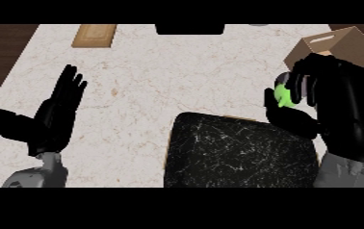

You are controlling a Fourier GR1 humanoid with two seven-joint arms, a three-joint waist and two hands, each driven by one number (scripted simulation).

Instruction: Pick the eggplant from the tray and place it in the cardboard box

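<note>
Right hand: the right hand (313, 98) is at the view's right, its fingers (302, 81) and thumb curled round the eggplant (284, 96).
Eggplant: only a green patch and a bit of pale grey show between the fingers and thumb; the rest is hidden, so its long axis cannot be told. It is lifted clear of the tray, just beyond the tray's far right corner.
Tray: the dark, marbled tray (238, 151) lies on the table (177, 69) in the lower middle; nothing shows on it.
Box: the cardboard box (331, 45) stands at the far right, just behind and above the right hand, nearly touching it in the view.
Key relation: the box lies up and slightly right from the held eggplant, close by; I judge that a short carry onward remains before release.
Left hand: the left hand (60, 108) rests open at the view's left, fingers up, well apart from the box.
Other: a wooden board (95, 34) lies at the far left.
</note>
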